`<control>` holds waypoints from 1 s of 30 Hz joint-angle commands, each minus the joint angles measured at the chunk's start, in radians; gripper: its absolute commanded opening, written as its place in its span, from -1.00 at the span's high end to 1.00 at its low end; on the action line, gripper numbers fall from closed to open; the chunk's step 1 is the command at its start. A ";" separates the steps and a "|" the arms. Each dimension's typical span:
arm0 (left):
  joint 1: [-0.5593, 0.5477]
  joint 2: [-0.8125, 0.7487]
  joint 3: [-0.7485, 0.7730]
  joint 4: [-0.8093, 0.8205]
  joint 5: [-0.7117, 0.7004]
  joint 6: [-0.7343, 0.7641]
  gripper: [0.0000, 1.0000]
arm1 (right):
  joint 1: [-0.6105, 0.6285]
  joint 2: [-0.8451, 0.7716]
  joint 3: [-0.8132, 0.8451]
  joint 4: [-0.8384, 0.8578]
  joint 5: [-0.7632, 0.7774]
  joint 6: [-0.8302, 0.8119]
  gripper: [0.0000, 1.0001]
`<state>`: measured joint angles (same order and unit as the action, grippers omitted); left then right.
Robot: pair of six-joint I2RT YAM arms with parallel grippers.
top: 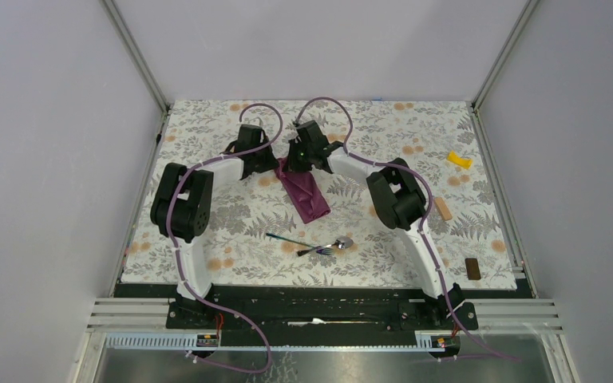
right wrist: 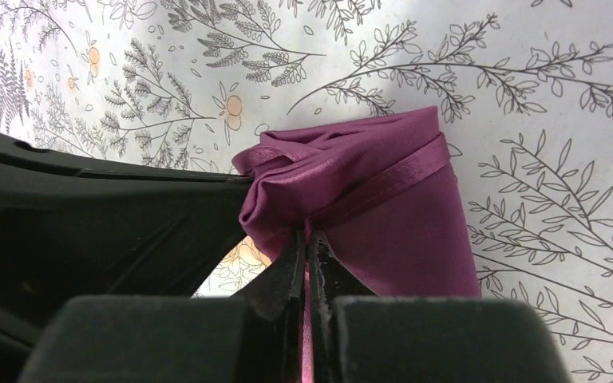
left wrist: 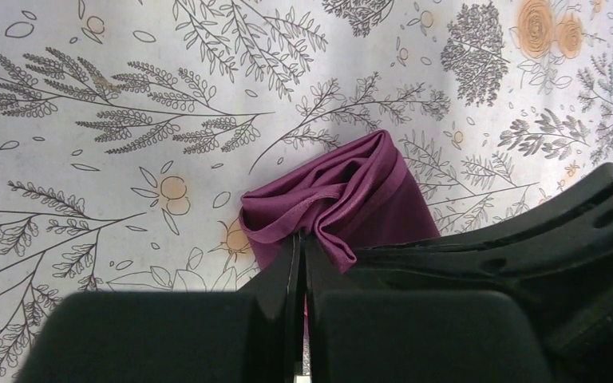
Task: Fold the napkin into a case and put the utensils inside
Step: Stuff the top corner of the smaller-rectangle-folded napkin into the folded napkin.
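The dark purple napkin [top: 306, 194] lies as a narrow folded strip on the floral tablecloth, running from the two grippers toward the near side. My left gripper [top: 274, 163] is shut on its far end, pinching a bunched fold [left wrist: 327, 209]. My right gripper [top: 294, 162] is shut on the same end right beside it; cloth [right wrist: 351, 191] shows between its fingertips. The silver spoon [top: 335, 245] and the thin bluish-handled utensil [top: 290, 238] lie together on the tablecloth nearer the arm bases, apart from the napkin.
A small yellow piece [top: 458, 159] lies at the far right. A tan block [top: 443, 209] and a small brown block [top: 472, 268] lie along the right side. The tablecloth [top: 207, 239] ends at a black rail by the arm bases.
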<state>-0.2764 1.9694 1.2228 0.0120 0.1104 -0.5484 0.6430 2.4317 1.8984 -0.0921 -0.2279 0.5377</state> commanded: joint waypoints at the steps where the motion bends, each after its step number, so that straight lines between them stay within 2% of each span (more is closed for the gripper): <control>1: 0.006 -0.071 -0.008 0.074 0.033 -0.016 1.00 | -0.003 -0.049 -0.010 0.071 -0.011 0.033 1.00; 6: 0.005 -0.072 -0.008 0.068 0.041 -0.021 1.00 | -0.004 -0.012 0.015 0.083 -0.022 0.053 1.00; 10: 0.005 -0.069 -0.012 0.066 0.055 -0.038 1.00 | -0.019 0.001 -0.006 0.212 -0.064 0.094 1.00; 14: 0.006 -0.062 -0.022 0.062 0.070 -0.073 1.00 | -0.047 0.087 -0.010 0.369 -0.168 0.203 0.98; 17: 0.007 -0.059 -0.038 0.075 0.075 -0.092 1.00 | -0.058 0.126 0.009 0.417 -0.224 0.260 0.85; 21: 0.024 -0.053 -0.024 0.035 0.056 -0.085 1.00 | -0.070 0.024 -0.092 0.385 -0.214 0.253 0.54; 30: 0.059 -0.063 -0.020 0.036 0.057 -0.077 1.00 | -0.106 -0.081 -0.202 0.394 -0.314 0.208 0.26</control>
<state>-0.2310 1.9507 1.1912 0.0414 0.1467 -0.6228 0.5461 2.4397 1.7149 0.2745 -0.4896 0.7803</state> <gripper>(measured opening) 0.009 0.344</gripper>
